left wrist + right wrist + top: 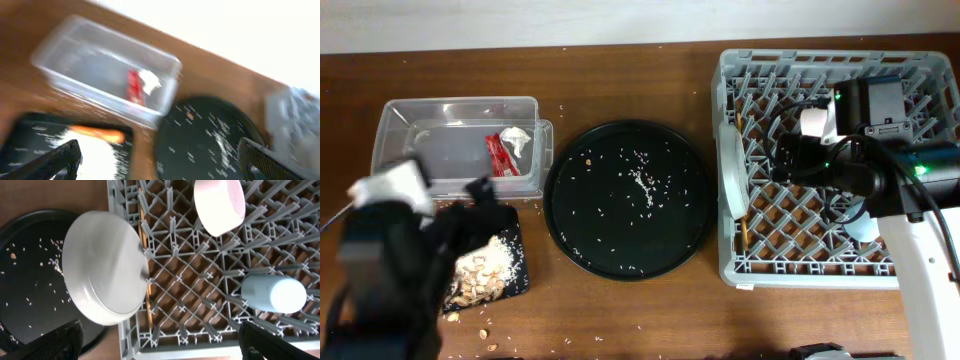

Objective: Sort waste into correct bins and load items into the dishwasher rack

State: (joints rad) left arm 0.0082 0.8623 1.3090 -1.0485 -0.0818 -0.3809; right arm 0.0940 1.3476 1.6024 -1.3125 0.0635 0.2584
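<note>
The clear tub [460, 145] holds the red wrapper [500, 155] and the white tissue [517, 137]; it also shows in the left wrist view [90, 55]. The black tray [515, 270] holds rice and brownish scraps [485, 270], and an orange sausage piece [97, 134]. My left gripper [160, 165] is open and empty above the tray's far edge; its view is blurred. The grey rack [820, 270] holds the wide pale bowl [105, 267] on edge, the white bowl [219, 205], the light-blue cup [272, 294] and the chopsticks [142, 240]. My right gripper [162, 347] is open and empty over the rack.
A large round black tray [628, 200] with scattered rice grains lies between the tub and the rack. Crumbs lie on the wooden table in front of the black tray [485, 330]. The right arm covers the rack's right half.
</note>
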